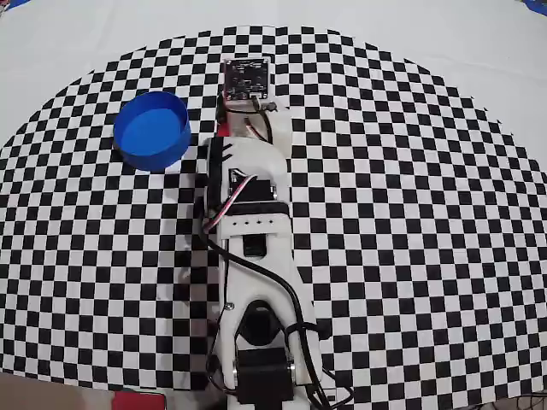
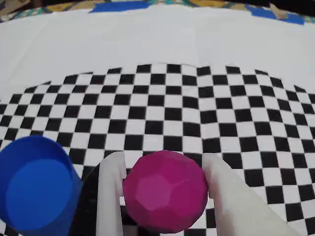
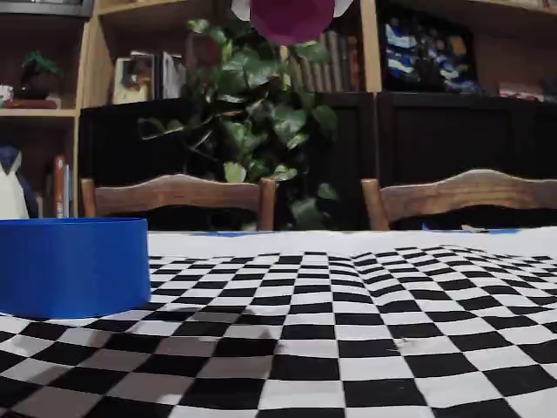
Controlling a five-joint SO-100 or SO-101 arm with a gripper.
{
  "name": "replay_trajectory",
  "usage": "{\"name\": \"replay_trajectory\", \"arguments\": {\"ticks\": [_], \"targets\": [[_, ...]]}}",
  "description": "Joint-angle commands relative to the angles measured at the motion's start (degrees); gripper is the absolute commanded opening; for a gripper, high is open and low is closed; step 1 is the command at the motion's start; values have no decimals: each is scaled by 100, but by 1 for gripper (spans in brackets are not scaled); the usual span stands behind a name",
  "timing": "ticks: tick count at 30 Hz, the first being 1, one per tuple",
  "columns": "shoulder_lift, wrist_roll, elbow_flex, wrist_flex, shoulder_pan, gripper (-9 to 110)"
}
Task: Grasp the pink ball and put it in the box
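The pink ball (image 2: 165,191) sits pinched between the two white fingers (image 2: 110,196), held well above the checkered bench (image 2: 162,98); in the fixed view it (image 3: 291,17) hangs at the top edge, high over the cloth. The box (image 2: 34,189) lies to the left of the ball in the wrist view and lower, so the carry seems to need a leftward swing before release. The overhead view shows the box (image 1: 152,130) left of the arm (image 1: 252,222), but the arm hides the ball there.
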Motion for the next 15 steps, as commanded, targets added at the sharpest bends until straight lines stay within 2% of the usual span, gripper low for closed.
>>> {"name": "replay_trajectory", "arguments": {"ticks": [1, 15], "targets": [[26, -35, -26, 18, -123, 0], [-246, -44, -105, -35, -686, 0]]}}
